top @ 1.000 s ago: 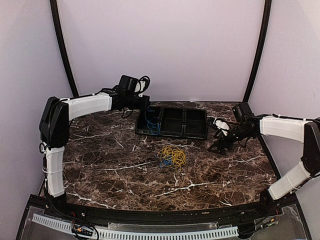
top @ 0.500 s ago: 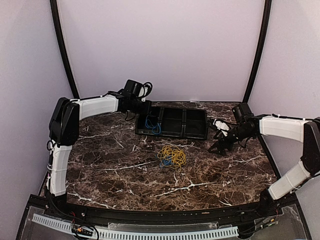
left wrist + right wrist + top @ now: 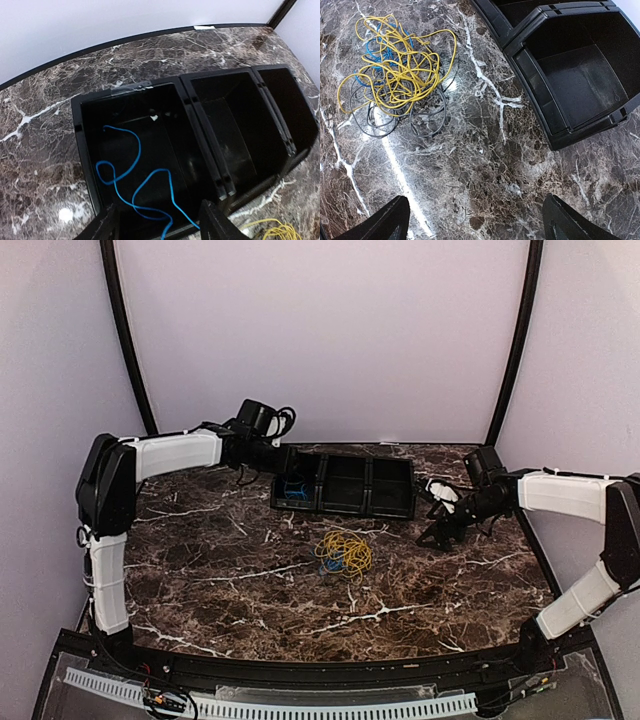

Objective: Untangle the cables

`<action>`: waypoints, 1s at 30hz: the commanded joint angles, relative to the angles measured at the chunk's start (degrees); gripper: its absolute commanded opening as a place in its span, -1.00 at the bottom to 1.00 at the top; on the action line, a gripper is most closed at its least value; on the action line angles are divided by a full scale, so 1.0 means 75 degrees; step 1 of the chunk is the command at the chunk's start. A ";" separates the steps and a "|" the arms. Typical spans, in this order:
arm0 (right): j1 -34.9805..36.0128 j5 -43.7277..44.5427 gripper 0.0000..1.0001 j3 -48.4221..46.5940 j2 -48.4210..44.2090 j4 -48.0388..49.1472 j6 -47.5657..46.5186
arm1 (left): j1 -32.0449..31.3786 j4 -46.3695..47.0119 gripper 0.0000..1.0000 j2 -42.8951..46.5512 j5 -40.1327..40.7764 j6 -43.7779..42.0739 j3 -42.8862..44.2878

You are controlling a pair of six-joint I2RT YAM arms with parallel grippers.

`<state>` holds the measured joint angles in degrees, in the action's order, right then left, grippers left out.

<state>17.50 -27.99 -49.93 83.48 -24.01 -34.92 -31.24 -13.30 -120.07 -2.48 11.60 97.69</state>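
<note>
One blue cable [image 3: 135, 185] loops in the tray [image 3: 80, 130]; a yellow-blue-grey tangle [image 3: 395, 65] lies outside. Left gripper [image 3: 158, 217], right gripper [image 3: 472, 220]: spread, empty.

Bright cables [image 3: 395, 70] on a dark marble table [image 3: 200, 540]
The table is dark brown, veined in white. The tangled cables are yellow, blue and dark grey; a separate blue cable [image 3: 132, 175] shows vivid against the plain black tray [image 3: 202, 135]. The left arm [image 3: 180, 452] and right arm [image 3: 560, 495] wear white shells over black joints.
</note>
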 commanded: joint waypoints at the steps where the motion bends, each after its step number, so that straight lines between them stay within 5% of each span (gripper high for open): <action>1: 0.0052 0.0011 0.88 -0.0215 0.0077 0.0011 -0.0067 | -0.0526 0.0580 0.15 0.1608 0.0097 0.0030 -0.1143; 16: 0.0144 -0.0008 0.88 -0.0233 0.0121 -0.0034 -0.0114 | -0.1412 0.0776 0.08 0.2249 0.0822 0.1613 -0.3083; 25: 0.0198 0.0098 0.88 -0.0213 0.0141 -0.0037 -0.0126 | -0.1064 0.1015 0.22 0.1463 0.0695 0.2553 -0.2590; 30: 0.0198 0.0166 0.88 -0.0189 0.0120 -0.0028 -0.0137 | -0.0547 0.1609 0.00 0.1025 -0.0236 0.3108 -0.2462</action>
<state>18.72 -27.18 -50.04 84.31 -24.32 -35.40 -38.37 -5.48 -110.91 0.97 30.30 77.67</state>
